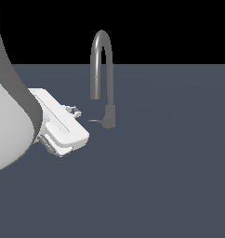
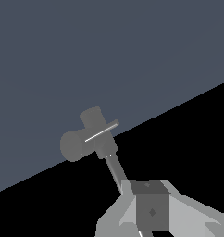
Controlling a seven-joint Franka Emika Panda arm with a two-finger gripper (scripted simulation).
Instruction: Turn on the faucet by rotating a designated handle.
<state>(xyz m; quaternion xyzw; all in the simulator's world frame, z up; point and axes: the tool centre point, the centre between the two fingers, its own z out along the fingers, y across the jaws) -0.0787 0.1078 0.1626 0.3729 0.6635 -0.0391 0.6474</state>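
The faucet (image 1: 102, 56) is a slim grey gooseneck rising from a short thick base (image 1: 109, 116) on the dark floor. The handle (image 1: 95, 121), a thin grey lever, sticks out of that base toward the exterior view's left. My gripper (image 1: 76, 110) sits low, just left of the lever's tip, with a small gap to it. In the wrist view the faucet (image 2: 79, 143) lies ahead, and the handle (image 2: 101, 132) shows as a bright thin line across it. The gripper (image 2: 151, 206) has its fingers together and holds nothing.
The white hand (image 1: 63, 125) and the bulky white-and-grey arm (image 1: 7, 121) fill the exterior view's left side. The flat dark blue-grey floor (image 1: 170, 162) spreads around the faucet. Beyond its far edge is black background.
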